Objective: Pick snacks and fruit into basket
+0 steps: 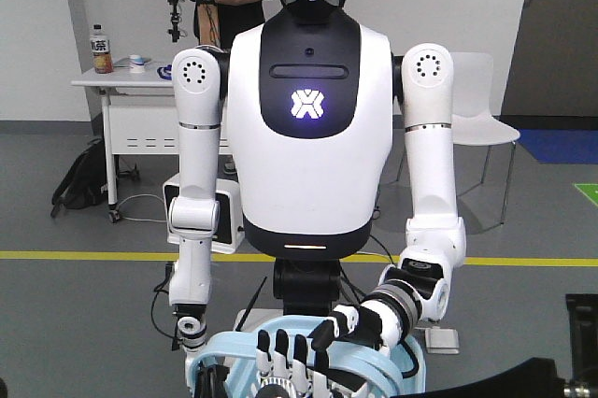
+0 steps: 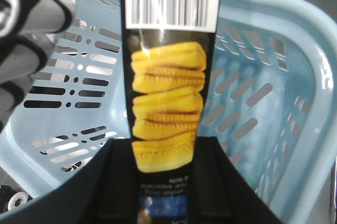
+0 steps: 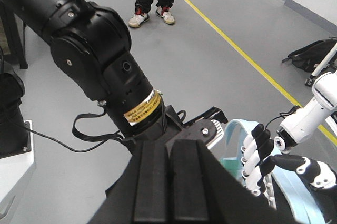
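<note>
Left gripper (image 2: 166, 153) pinches Franzzi box (image 2: 167, 103), apparently pointing down into basket (image 2: 295, 40)

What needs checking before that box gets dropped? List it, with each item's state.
1. Box gripped by left hand: ok; it sticks out straight ahead in the wrist view.
2. Box over basket: ok; slotted walls show on both sides of it.
3. Landing spot free: cannot tell; the box hides the floor beneath it.
4. Drop height: cannot tell; no side-on view of the box.
5. Basket steady: cannot tell; the robot opposite holds it by the handle, but whether it keeps still is not shown.
</note>
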Robot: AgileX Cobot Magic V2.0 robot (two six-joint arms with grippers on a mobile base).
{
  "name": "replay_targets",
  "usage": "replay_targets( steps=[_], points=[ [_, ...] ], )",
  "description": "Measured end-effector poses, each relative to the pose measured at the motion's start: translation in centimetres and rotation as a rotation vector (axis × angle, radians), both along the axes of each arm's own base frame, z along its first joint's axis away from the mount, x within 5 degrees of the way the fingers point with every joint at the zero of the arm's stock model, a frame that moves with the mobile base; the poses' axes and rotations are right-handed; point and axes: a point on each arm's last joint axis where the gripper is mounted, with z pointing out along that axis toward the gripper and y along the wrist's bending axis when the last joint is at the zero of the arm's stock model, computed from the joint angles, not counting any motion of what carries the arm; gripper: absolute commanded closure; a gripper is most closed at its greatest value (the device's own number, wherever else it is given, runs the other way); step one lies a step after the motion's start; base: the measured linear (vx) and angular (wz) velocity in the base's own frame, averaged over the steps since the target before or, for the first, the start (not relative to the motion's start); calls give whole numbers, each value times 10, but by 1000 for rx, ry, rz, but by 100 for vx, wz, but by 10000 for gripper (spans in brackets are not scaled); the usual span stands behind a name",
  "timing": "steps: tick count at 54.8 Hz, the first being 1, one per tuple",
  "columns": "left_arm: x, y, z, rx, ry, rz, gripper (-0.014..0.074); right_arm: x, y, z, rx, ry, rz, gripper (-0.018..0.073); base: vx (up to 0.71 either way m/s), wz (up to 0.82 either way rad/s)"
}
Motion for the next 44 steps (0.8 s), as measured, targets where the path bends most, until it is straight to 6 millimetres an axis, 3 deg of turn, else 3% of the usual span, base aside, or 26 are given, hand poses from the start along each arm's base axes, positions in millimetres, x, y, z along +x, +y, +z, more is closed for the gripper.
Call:
replay_targets(
  steps=[9, 21, 28, 36, 44],
  points=[
    [1, -2, -4, 4, 4, 0, 409, 0, 0, 0, 0, 0, 0, 568, 0, 0],
    [0, 0, -5, 20, 24, 7, 31, 0, 0, 0, 0, 0, 0, 568, 0, 0],
    [-1, 2, -8, 46, 60, 24, -124, 0, 0, 0, 0, 0, 0, 568, 0, 0],
    [-5, 7, -4, 65, 80, 33, -114, 0, 0, 0, 0, 0, 0, 568, 0, 0],
    [-13, 16, 7, 76, 91, 41, -36, 0, 0, 0, 0, 0, 0, 568, 0, 0]
  ],
)
